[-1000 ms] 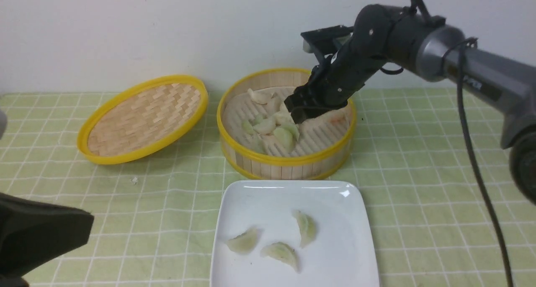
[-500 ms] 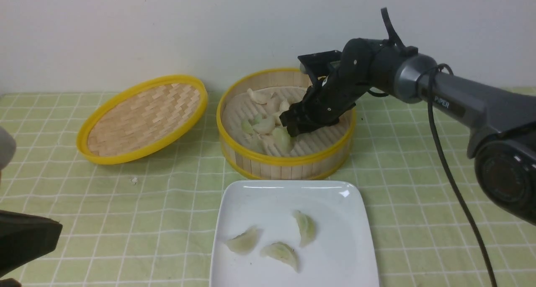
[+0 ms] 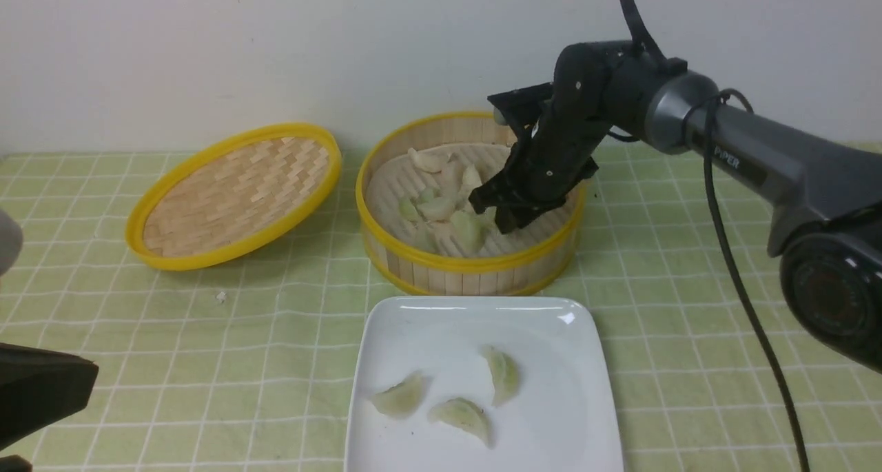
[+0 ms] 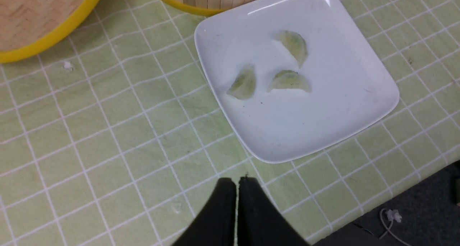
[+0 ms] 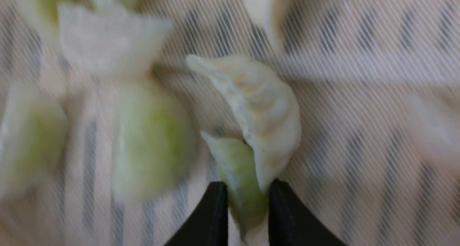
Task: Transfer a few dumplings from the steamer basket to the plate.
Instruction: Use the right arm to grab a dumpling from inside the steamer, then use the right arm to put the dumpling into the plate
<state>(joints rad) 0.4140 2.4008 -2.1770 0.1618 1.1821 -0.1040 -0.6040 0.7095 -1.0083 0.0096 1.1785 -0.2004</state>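
Steamer basket (image 3: 468, 264) at centre of the front frame, on the green-checked worktop (image 3: 689, 286). Woven yellow-rimmed lid (image 3: 234, 193) lies to frame left of it, not touching. Plate (image 3: 558, 334) just below the basket in frame, near its front rim. Three dumplings (image 3: 462, 417) on the plate, lower centre, close together but apart from each other. Loose cluster (image 3: 441, 209) of more of them on the basket's slatted floor, mostly left of its middle. Right end effector (image 3: 496, 215) reaches down inside the basket at that cluster. In the right wrist view its two black fingers (image 5: 212, 217) are narrowed onto the end of a pale green gripped dumpling (image 5: 235, 170), a white pleated one lying against it. Lifted off the floor or not: cannot tell. Left end effector (image 4: 237, 183) fully closed and empty, fingers pressed together, over bare cloth just off a plate corner.
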